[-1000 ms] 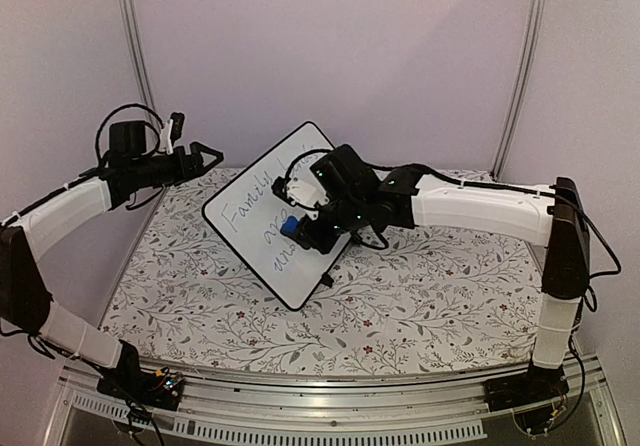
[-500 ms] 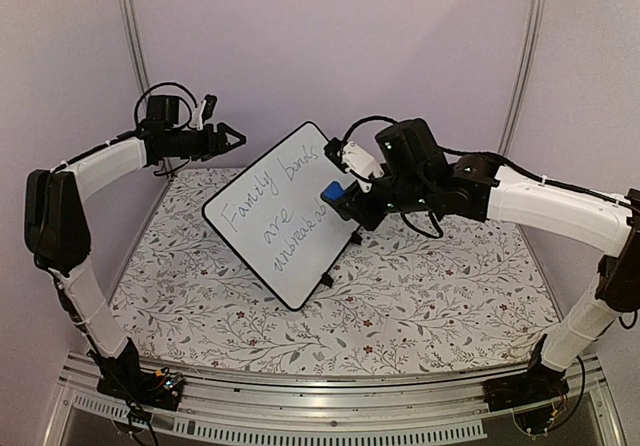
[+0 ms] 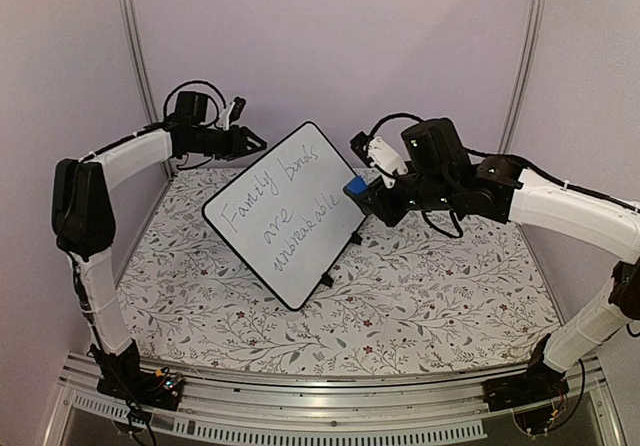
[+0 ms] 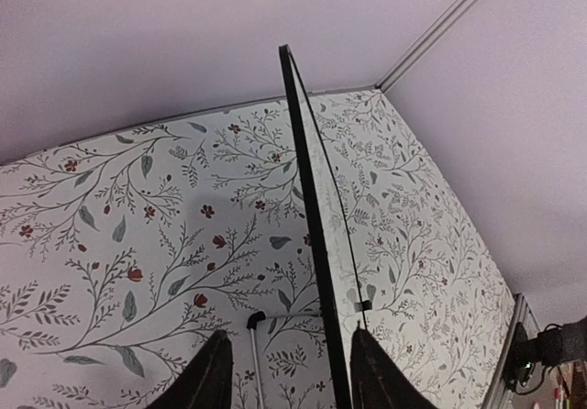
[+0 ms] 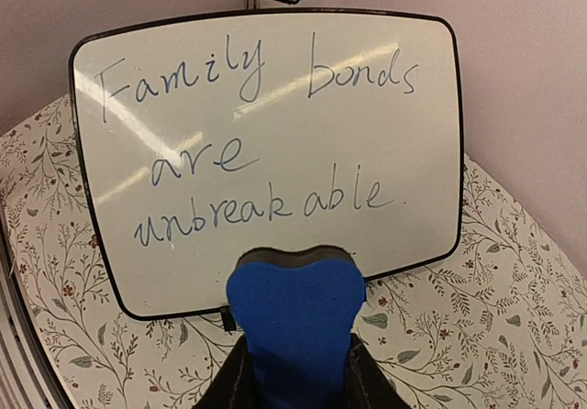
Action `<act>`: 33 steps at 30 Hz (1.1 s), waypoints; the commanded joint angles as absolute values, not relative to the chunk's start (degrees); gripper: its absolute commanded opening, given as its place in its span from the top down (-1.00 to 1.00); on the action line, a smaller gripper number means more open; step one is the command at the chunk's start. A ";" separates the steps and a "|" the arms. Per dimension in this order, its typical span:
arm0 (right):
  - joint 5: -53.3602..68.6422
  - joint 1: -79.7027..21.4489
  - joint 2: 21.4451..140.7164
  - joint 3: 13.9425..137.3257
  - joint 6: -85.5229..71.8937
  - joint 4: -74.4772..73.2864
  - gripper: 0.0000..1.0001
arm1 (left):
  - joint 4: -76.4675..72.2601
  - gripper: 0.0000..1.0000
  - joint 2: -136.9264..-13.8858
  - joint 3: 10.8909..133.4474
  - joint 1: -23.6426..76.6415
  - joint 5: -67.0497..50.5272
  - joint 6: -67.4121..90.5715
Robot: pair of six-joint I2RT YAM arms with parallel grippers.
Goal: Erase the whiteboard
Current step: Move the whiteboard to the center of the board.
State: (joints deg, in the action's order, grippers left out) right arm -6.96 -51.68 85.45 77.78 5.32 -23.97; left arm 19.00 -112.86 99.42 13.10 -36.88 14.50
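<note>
A thin, stiff, probably light whiteboard (image 3: 285, 216) stands tilted on the surface (image 3: 450, 286) (apt to tip), its upper rim, the likeliest hold, just beyond the left claw's (image 3: 256, 144) parted fingers; the right claw (image 3: 365, 198) clamps a blue eraser (image 3: 354, 184).

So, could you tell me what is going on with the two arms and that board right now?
The right gripper is shut on a small blue eraser block, held beside the right edge of the large white rectangular whiteboard, apparently not touching it. The board stands tilted on the floral-patterned table, its handwriting not yet erased. The left gripper is just short of the board's upper rim, jaws open.
</note>
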 commanded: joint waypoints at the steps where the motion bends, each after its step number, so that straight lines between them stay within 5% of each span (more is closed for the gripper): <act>1: -7.91 -51.27 83.50 76.99 4.72 -23.25 0.45 | 21.17 0.26 -113.91 100.33 14.62 -37.00 12.95; 4: -7.90 -51.15 83.50 77.00 4.81 -23.27 0.45 | 21.36 0.48 -113.93 100.15 15.12 -37.18 12.67; 15: -8.16 -50.99 83.75 77.07 5.07 -23.21 0.45 | 21.71 0.74 -113.58 99.00 16.09 -38.14 12.66; 23: -8.15 -50.89 84.55 77.26 5.19 -23.28 0.44 | 19.23 0.31 -111.31 96.93 16.24 -37.84 14.01; 33: -8.79 -50.85 84.55 76.95 5.27 -23.22 0.44 | 22.54 0.34 -111.55 98.53 15.91 -37.65 14.60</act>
